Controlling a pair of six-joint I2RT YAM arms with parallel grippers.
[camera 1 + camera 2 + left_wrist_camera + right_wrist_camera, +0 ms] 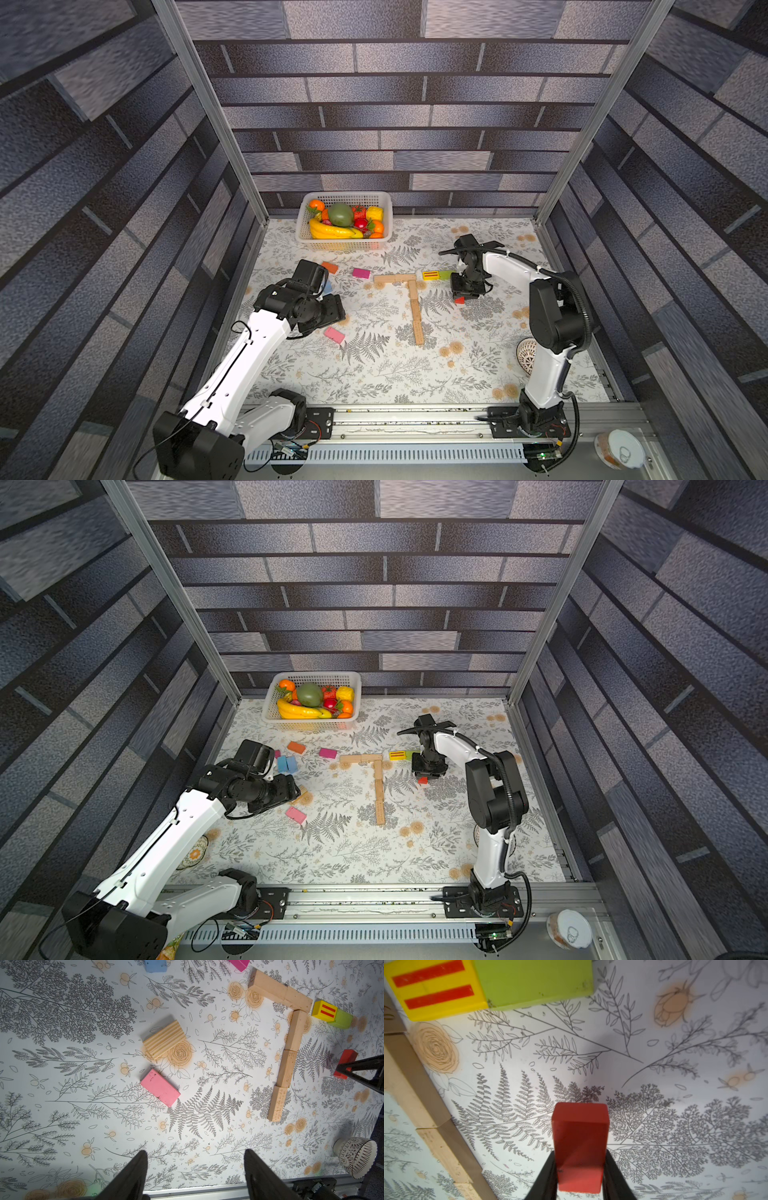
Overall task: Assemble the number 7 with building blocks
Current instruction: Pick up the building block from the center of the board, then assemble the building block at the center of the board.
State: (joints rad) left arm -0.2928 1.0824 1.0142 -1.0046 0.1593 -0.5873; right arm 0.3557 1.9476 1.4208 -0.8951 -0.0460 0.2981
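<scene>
The number 7 lies mid-table in tan wooden blocks: a short bar (395, 278) and a longer stem (415, 312), also seen in the left wrist view, stem (288, 1059). My right gripper (580, 1152) is shut on a red block (580, 1126), held low to the right of the stem, red block (459, 299). A yellow striped block (431, 274) and a green block (446, 274) lie by the bar's right end. My left gripper (195, 1151) hangs open and empty, left of the figure, above a pink block (160, 1087) and a ridged tan block (164, 1042).
A white basket (345, 194) of toy fruit stands at the back. Orange (330, 267), magenta (361, 273) and blue (286, 764) blocks lie to the left of the bar. A patterned bowl (357, 1157) lies by the right arm's base. A tin (619, 449) stands beyond the front rail.
</scene>
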